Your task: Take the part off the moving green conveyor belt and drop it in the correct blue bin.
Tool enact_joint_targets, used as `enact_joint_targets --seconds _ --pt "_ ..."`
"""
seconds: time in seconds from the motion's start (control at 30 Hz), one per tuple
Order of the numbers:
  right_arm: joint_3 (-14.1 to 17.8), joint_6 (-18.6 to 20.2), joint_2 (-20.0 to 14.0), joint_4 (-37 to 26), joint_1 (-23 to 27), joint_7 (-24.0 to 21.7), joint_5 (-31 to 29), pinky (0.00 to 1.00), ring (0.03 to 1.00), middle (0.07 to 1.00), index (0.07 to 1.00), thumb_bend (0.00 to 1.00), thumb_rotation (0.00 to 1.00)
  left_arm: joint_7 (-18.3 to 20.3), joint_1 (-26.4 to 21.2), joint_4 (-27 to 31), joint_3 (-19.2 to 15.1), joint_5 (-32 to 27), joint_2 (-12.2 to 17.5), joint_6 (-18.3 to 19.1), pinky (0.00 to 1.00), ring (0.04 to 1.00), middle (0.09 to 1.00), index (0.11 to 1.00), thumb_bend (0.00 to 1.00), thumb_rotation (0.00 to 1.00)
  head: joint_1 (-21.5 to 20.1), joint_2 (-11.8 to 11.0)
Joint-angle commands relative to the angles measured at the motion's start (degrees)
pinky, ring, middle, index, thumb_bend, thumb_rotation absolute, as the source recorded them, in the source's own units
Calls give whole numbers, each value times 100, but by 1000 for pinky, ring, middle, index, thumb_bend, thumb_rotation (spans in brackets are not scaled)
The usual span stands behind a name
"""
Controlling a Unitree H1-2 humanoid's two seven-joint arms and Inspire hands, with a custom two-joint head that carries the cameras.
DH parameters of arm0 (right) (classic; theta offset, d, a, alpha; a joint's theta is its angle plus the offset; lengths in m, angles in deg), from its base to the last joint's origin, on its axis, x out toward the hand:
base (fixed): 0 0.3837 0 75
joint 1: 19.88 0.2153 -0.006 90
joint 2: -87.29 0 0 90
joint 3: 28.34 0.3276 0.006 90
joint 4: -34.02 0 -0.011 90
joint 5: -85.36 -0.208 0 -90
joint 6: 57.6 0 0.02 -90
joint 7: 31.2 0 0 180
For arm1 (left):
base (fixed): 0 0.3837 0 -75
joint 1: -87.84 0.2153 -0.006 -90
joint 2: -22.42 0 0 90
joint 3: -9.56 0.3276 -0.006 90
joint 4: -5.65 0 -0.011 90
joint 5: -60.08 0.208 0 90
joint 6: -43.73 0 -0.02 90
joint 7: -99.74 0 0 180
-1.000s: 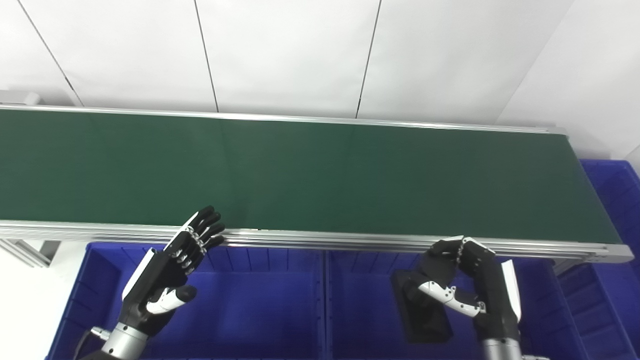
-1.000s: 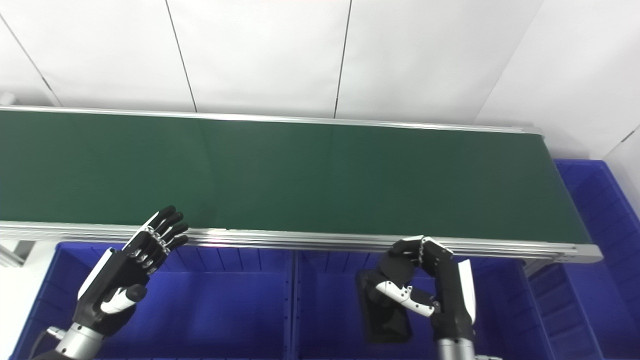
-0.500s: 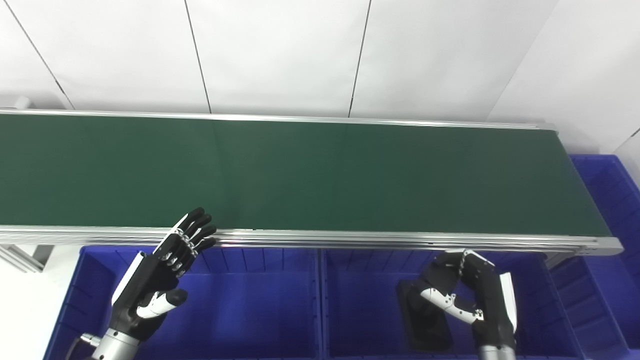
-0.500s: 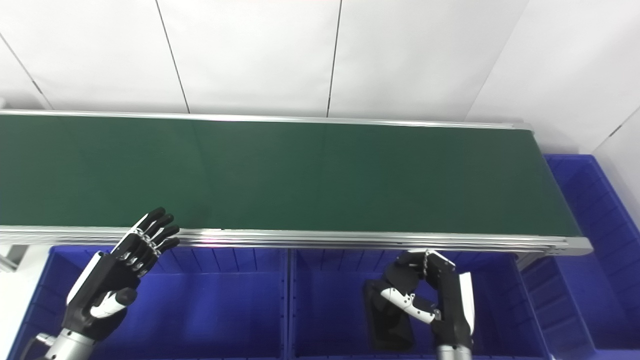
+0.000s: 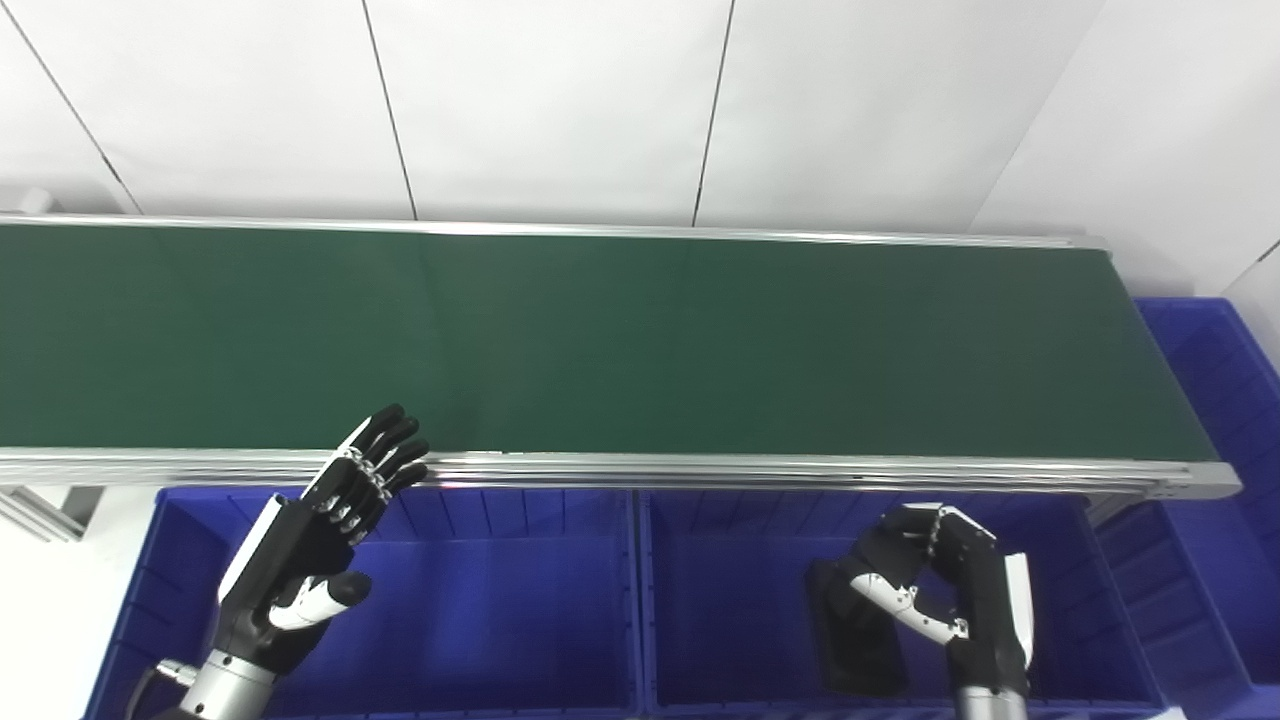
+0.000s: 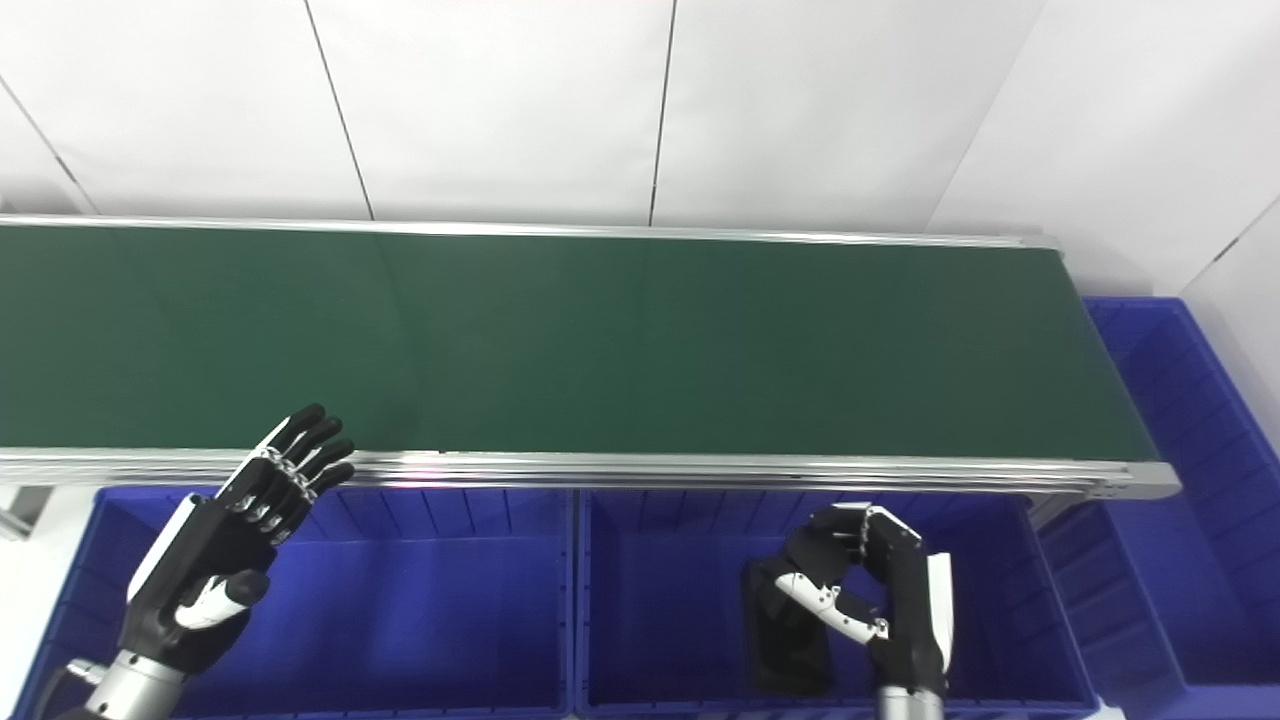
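Over the right blue bin point(image 5: 1060, 560), right hand point(image 5: 930, 590) lower, clamped on black part point(image 5: 850, 650), left hand point(image 5: 320, 540) splayed, unmoved.

The long dark green conveyor belt point(image 5: 640, 340) looks matt and smooth, framed by brushed, shiny silver metal rails point(image 5: 700, 472). The blue plastic bins point(image 5: 520, 600) below have a slight sheen and ribbed walls. Each black-and-white robot hand point(image 5: 320, 540) looks like hard plastic with small metal links, and the flat black rectangular part point(image 5: 850, 640) appears matt.

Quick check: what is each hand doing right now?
Left hand: open, holding nothing.
Right hand: shut on the black part, over the right blue bin.
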Motion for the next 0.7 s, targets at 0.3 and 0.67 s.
enact_joint_targets --seconds 0.3,0.67 --pt "29 -81 -66 -420 -36 18 53 571 636 685 658 919 62 64 16 211 -12 -58 45 -53 887 920 953 945 971 582 62 12" --pt "-140 -156 -248 -548 -131 -132 164 826 897 935 886 1000 257 39 52 262 -10 -34 44 -44 894 925 951 944 971 583 95 23"
